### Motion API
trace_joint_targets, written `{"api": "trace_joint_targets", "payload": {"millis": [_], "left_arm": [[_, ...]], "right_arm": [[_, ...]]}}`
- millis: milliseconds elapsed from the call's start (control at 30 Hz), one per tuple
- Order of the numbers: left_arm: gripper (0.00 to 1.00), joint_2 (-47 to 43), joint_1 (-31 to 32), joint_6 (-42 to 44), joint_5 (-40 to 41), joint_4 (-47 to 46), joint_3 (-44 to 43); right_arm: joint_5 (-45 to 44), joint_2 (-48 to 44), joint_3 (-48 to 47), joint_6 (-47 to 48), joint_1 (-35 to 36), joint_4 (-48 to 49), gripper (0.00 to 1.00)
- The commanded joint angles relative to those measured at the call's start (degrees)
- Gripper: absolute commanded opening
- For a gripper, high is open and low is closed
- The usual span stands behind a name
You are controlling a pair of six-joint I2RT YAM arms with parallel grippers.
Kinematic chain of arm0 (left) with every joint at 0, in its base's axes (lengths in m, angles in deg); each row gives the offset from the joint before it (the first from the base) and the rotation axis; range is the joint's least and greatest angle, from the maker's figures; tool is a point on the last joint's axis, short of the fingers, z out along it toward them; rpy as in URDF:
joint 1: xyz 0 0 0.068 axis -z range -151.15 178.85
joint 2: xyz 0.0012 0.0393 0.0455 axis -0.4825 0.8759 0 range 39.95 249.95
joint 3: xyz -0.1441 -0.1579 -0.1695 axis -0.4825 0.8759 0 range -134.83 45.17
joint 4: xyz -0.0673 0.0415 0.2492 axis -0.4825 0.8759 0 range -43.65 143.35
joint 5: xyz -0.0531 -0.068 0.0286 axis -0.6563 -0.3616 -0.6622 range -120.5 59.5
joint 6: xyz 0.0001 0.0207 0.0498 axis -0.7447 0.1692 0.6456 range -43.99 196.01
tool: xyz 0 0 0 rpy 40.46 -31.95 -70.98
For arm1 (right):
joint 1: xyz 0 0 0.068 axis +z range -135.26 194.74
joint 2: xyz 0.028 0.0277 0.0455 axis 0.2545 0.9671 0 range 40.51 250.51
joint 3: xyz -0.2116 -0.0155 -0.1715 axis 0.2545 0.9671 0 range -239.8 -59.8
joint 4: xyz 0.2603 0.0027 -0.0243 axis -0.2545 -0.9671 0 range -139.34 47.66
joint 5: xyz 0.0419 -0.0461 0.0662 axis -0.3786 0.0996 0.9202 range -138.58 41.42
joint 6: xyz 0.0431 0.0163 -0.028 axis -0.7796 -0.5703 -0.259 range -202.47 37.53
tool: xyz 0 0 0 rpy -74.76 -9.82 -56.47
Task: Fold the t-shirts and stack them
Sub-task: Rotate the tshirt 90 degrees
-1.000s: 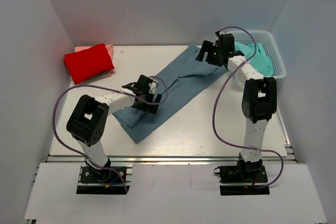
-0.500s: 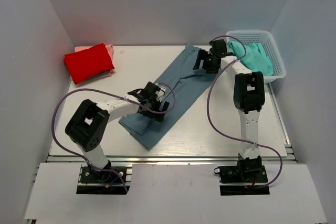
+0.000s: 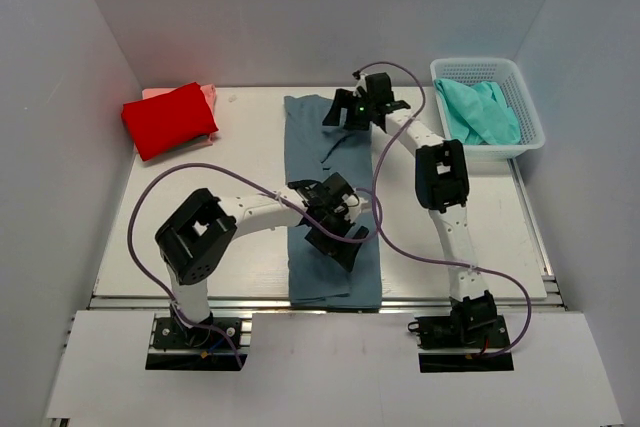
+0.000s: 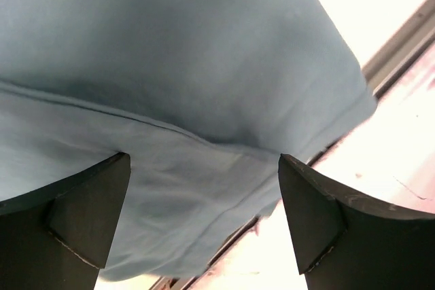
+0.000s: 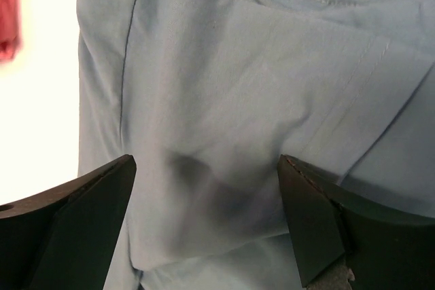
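The dusty blue-grey t-shirt point(image 3: 330, 172) lies flat as a long strip running from the far middle of the table to its front edge. My left gripper point(image 3: 336, 230) hovers open over the shirt's near half; in the left wrist view its jaws point(image 4: 202, 161) stand wide apart over the cloth point(image 4: 170, 66) by the hem. My right gripper point(image 3: 345, 113) is open over the far end, jaws point(image 5: 207, 161) apart above the folded cloth point(image 5: 258, 86) near the collar. A folded red shirt point(image 3: 170, 119) lies on a pink one point(image 3: 209, 94) at far left. A teal shirt point(image 3: 482, 113) is in the basket.
A white mesh basket point(image 3: 530, 107) stands at the far right corner. White walls enclose the table on three sides. The metal front rail point(image 3: 200, 298) runs along the near edge, just past the shirt's hem. Purple cables loop off both arms.
The blue-grey shirt has swung from a diagonal lie to a straight far-to-near strip. My right gripper moved left, away from the basket. My left gripper moved right and nearer.
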Motion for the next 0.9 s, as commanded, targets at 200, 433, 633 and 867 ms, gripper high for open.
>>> {"api": "trace_joint_targets", "payload": {"millis": [200, 433, 633, 867], "left_arm": [[1.0, -12.8, 2.68, -5.16, 29.57, 2.35, -1.99], [1.0, -29.94, 1.19, -21.5, 51.43, 6.29, 8.38], [1.0, -34.55, -0.04, -41.98, 67.86, 22.64, 9.71], [1.0, -35.78, -4.17, -48.86, 72.1, 24.33, 10.86]], "right_arm": [[-4.28, -9.84, 5.66, 5.17, 3.85, 0.96, 0.9], [-8.4, -21.71, 20.49, 8.7, 6.48, 0.96, 0.9], [-17.02, -30.06, 36.05, 5.81, 10.17, -0.81, 0.9], [-27.22, -29.81, 39.86, 5.01, 16.59, -2.65, 0.9]]}}
